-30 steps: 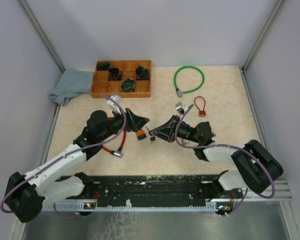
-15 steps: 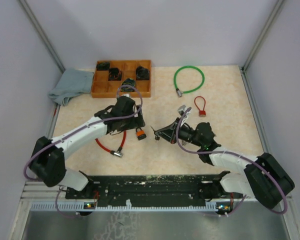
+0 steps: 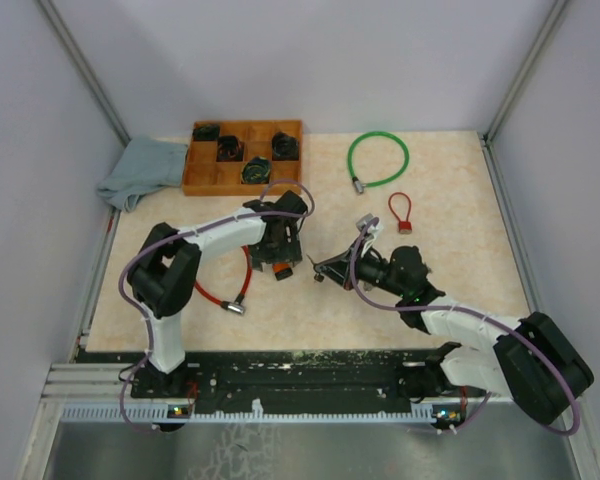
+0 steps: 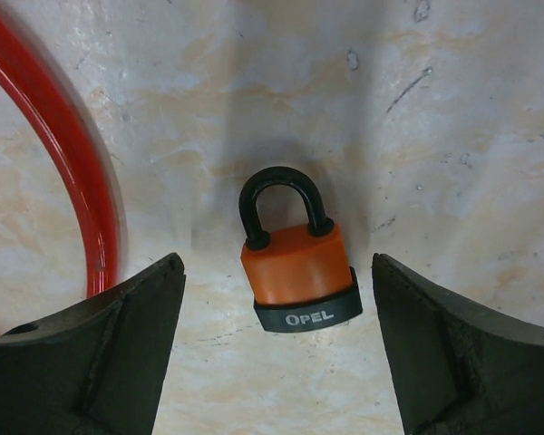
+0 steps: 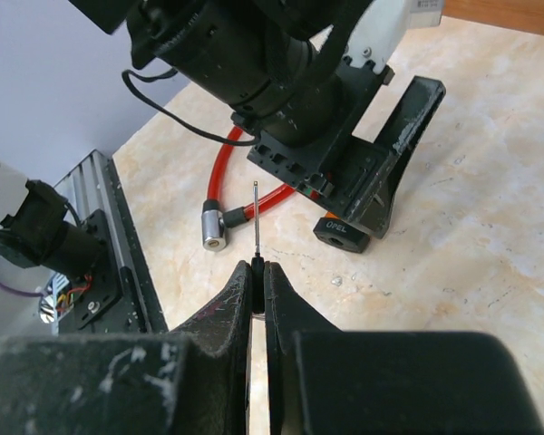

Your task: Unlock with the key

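Note:
An orange padlock [image 4: 299, 272] with a black shackle and a black base marked OPEL lies flat on the table, also seen from above [image 3: 283, 268] and at its base [image 5: 342, 232]. My left gripper [image 4: 276, 304] hangs right over the padlock, open, one finger on each side and neither touching it. From above the left gripper [image 3: 277, 250] covers most of the lock. My right gripper [image 5: 257, 265] is shut on the key [image 5: 257, 222]. The thin blade sticks forward toward the padlock's base, a short way off. From above the right gripper [image 3: 327, 268] sits just right of the lock.
A red cable lock [image 3: 220, 290] curves on the table left of the padlock, its metal end [image 5: 210, 224] toward me. A green cable lock [image 3: 377, 160] and a small red lock [image 3: 401, 213] lie at the back right. A wooden tray [image 3: 242, 188] and a grey cloth [image 3: 140, 170] are at the back left.
My left arm has folded in and its gripper has come down to hang straight over the padlock. My right gripper with the key has drawn slightly back to the right.

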Tool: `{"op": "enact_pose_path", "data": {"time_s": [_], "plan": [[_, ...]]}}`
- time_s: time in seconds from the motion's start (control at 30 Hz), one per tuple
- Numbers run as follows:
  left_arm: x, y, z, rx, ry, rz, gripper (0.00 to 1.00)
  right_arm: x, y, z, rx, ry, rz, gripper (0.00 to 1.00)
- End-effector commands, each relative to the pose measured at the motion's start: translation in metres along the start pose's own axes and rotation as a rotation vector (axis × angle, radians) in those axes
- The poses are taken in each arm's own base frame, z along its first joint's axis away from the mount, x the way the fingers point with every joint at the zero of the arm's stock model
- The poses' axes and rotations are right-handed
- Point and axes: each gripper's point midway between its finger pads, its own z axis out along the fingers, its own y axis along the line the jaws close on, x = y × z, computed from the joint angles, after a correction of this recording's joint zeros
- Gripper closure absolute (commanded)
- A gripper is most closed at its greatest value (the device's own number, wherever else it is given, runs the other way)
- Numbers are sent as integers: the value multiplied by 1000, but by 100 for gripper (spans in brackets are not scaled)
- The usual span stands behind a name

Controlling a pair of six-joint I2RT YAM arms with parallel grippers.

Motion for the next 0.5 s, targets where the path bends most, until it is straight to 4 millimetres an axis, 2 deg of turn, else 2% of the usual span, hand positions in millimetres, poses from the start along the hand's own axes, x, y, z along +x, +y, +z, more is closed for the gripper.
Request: {"op": "enact_pose_path", "data": {"time_s": [0.0,0.17,0.37,0.47], "plan": [[-2,-8,-1,-1,9,-30,14,-11,1,0,-5,-45,-45,100],[2,-15,8,12,36,-30,22,-12,0,-1,-3,-47,-46,100],[14,-12,21,-8,81,-26,35,-11,0,0,2,-43,-40,100],[12,-17,22,16,70,-33,42,-11,-1,0,8,-39,-37,100]]}}
